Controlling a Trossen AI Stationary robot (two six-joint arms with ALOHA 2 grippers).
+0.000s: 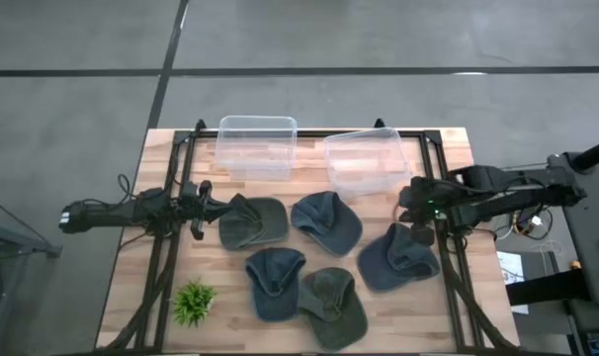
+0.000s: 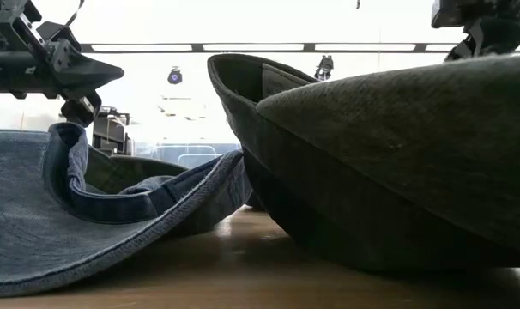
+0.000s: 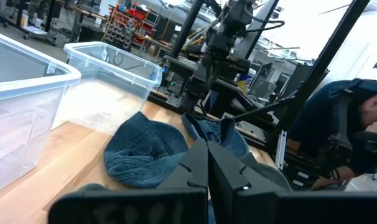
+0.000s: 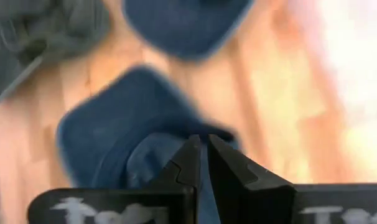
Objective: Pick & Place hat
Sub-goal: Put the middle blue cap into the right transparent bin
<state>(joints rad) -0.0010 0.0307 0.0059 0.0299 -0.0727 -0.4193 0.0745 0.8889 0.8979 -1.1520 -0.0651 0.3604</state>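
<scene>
My right tool (image 1: pixel 419 229) is over the blue hat (image 1: pixel 398 257) at the right edge of the tabletop (image 1: pixel 309 307), and the fingers are pinched nearly together. In the wrist view the blue fabric lies well below the tips, so I judge I haven't got a fold of that hat nipped. The worry: a shallow pinch on soft denim could slide out the moment I lift, and the hat would flop back down, maybe onto the dark green hat (image 1: pixel 331 305) next to it.

My left tool (image 1: pixel 213 208) is clenched shut too, hovering at the brim of the olive hat (image 1: pixel 252 222); I can't see any cloth actually caught between its fingers. If I pull up now I may come away empty.

The two clear bins (image 1: pixel 257 145) and (image 1: pixel 367 158) sit at the back of the tabletop, both looking empty. The right one is near my right arm, but its wall is tall. A dangling brim could snag the rim and drag the bin.

Five hats lie crowded, some touching, so a lift could tug a neighbour along.
</scene>
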